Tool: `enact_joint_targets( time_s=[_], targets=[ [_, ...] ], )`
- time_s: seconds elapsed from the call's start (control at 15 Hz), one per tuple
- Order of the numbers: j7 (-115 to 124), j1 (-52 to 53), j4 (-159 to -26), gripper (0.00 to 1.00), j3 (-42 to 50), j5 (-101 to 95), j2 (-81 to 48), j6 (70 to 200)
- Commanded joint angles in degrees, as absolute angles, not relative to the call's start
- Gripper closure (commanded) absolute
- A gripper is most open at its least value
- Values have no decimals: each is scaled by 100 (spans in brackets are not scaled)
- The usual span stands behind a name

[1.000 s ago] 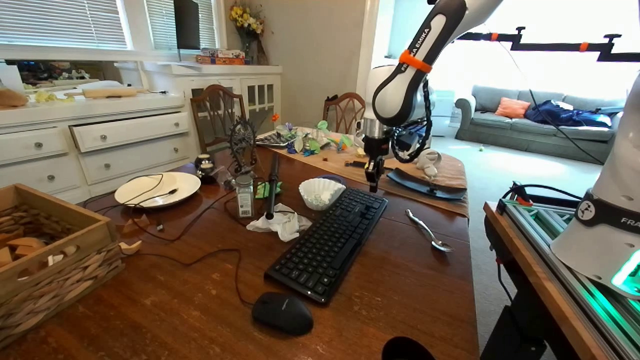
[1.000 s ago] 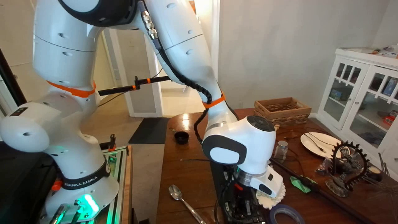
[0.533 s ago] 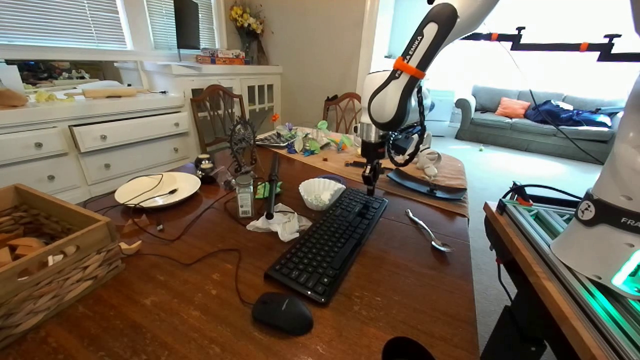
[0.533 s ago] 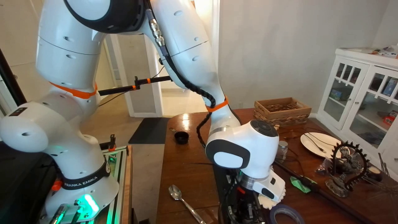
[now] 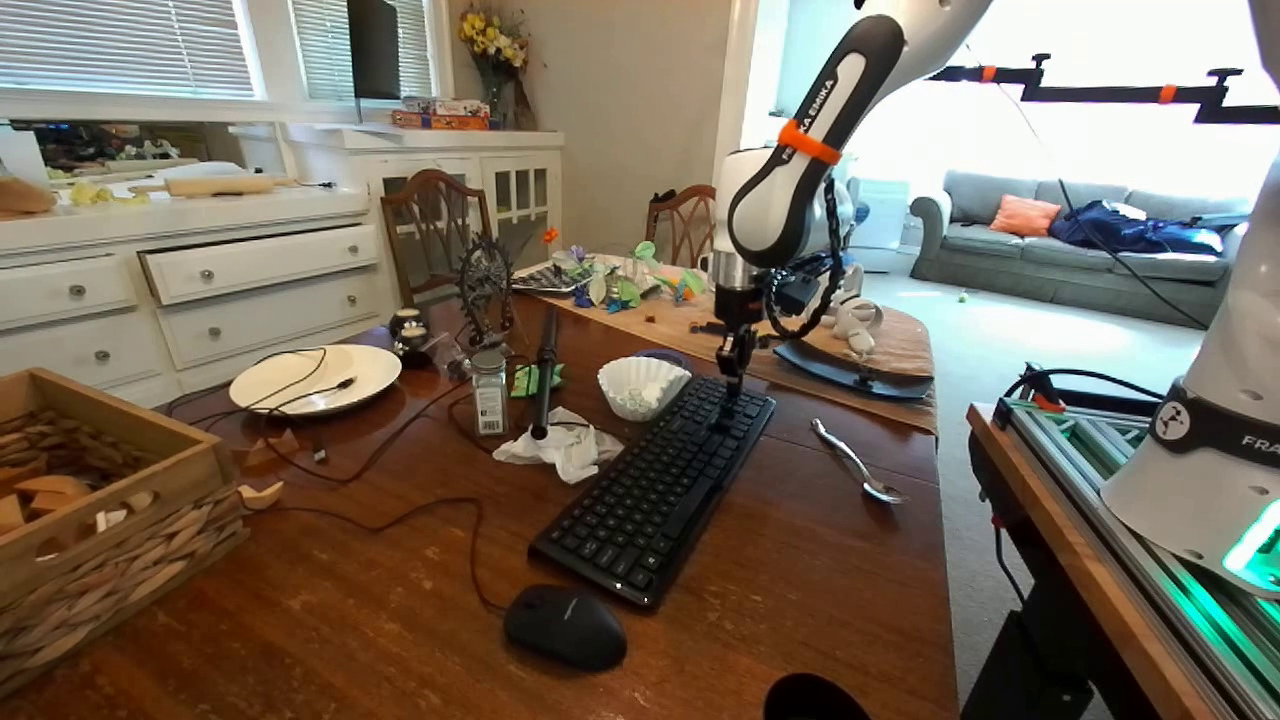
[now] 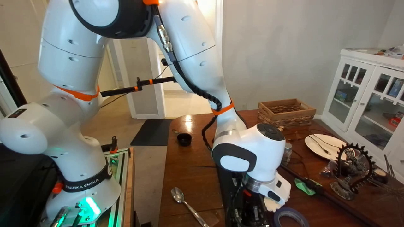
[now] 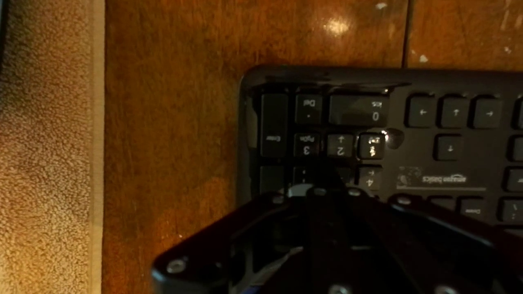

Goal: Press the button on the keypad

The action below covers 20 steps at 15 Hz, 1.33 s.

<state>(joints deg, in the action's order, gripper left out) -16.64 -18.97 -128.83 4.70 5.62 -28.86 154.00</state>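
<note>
Largest is the wooden surface (image 5: 420, 600), its near edge cut off in an exterior view. Over it leans the white arm (image 6: 202, 69), running out of the top of both exterior views. At the left in an exterior view, the woven basket (image 5: 120, 590) is cut by the border. In an exterior view the black keyboard (image 5: 652, 492) lies mid-surface, from near left to far right; where the arm stands in front, only a dark strip of it shows. The gripper (image 5: 733, 390) points down over its far end, jaws clenched; dark on dark, it cannot be told whether their tips touch a key. Beside that end is the white fluted bowl (image 5: 620, 396), partly hidden by the arm in an exterior view; near it, the blue ring (image 6: 290, 212) is cut off below. The black mouse (image 5: 565, 628) sits just off the keyboard's near end. Smallest are the keys (image 7: 339, 145), upside down in the wrist view: Enter, 0, 2 and 3 can be read, glare smears one, and the gripper hides others.
</note>
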Motion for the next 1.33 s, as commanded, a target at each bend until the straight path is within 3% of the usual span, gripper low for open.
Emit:
enact_joint_targets(
  time_s=[0.0, 0.67, 1.27],
  targets=[
    [-1620, -1958, -12747, 100, 394, 632, -3046, 15356],
    [-1441, -1907, -12604, 100, 516, 552, -3334, 15141],
    [-1454, -1838, -13101, 100, 483, 547, -2565, 15243]
  ],
)
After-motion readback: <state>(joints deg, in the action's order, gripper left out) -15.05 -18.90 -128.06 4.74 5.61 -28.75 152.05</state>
